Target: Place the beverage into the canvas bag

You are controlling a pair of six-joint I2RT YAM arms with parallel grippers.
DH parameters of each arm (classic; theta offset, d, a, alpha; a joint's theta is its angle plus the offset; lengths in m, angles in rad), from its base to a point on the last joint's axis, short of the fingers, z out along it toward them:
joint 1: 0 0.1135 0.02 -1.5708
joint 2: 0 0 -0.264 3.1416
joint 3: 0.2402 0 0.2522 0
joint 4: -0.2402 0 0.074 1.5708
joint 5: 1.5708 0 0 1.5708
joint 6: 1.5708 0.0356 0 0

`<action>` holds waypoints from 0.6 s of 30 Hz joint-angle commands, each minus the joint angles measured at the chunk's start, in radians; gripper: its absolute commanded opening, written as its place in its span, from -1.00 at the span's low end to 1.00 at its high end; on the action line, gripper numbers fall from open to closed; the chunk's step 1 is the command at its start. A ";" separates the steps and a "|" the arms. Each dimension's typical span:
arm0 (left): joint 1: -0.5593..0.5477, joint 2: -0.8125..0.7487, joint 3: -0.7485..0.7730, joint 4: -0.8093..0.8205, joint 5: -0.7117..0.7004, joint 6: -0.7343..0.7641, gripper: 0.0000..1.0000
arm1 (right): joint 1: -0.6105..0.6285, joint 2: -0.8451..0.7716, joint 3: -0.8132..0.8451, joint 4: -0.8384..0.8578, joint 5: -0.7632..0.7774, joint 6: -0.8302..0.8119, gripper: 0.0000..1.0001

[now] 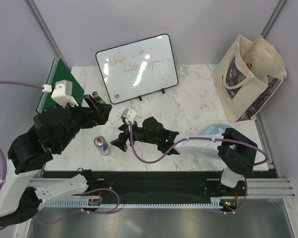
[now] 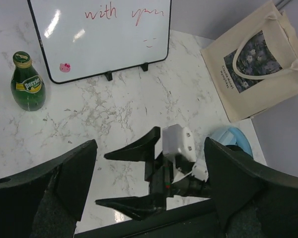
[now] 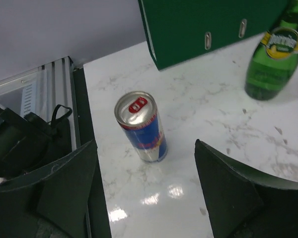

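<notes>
A blue-and-silver beverage can [image 1: 102,145] [image 3: 141,128] stands upright near the table's front edge. My right gripper [image 1: 118,136] [image 3: 145,141] is open and points at the can, which sits just beyond the fingertips, untouched. A green glass bottle [image 1: 97,96] [image 2: 27,82] [image 3: 274,57] stands at the back left. My left gripper [image 1: 98,110] [image 2: 149,148] is open and empty, hovering near the bottle and looking down over the right gripper [image 2: 103,179]. The cream canvas bag [image 1: 248,79] [image 2: 258,69] with a dark picture panel stands at the far right, leaning on the wall.
A whiteboard [image 1: 137,67] [image 2: 99,34] with red writing stands at the back centre. A green binder [image 1: 59,84] [image 3: 208,25] leans at the back left. A light blue object [image 1: 213,130] [image 2: 231,136] lies beside the right arm. The table's metal front rail [image 3: 35,84] runs close to the can.
</notes>
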 commanded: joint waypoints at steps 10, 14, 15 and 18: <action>0.002 -0.157 0.044 0.051 0.106 0.164 0.93 | 0.137 0.322 0.343 0.004 0.061 -0.229 0.79; 0.002 -0.195 0.037 0.052 0.096 0.179 0.94 | 0.143 0.405 0.461 -0.110 0.146 -0.256 0.79; 0.001 -0.210 0.038 0.049 0.090 0.181 0.94 | 0.146 0.413 0.464 -0.114 0.158 -0.260 0.79; 0.002 -0.237 0.044 0.052 0.065 0.178 0.94 | 0.149 0.439 0.482 -0.115 0.204 -0.290 0.78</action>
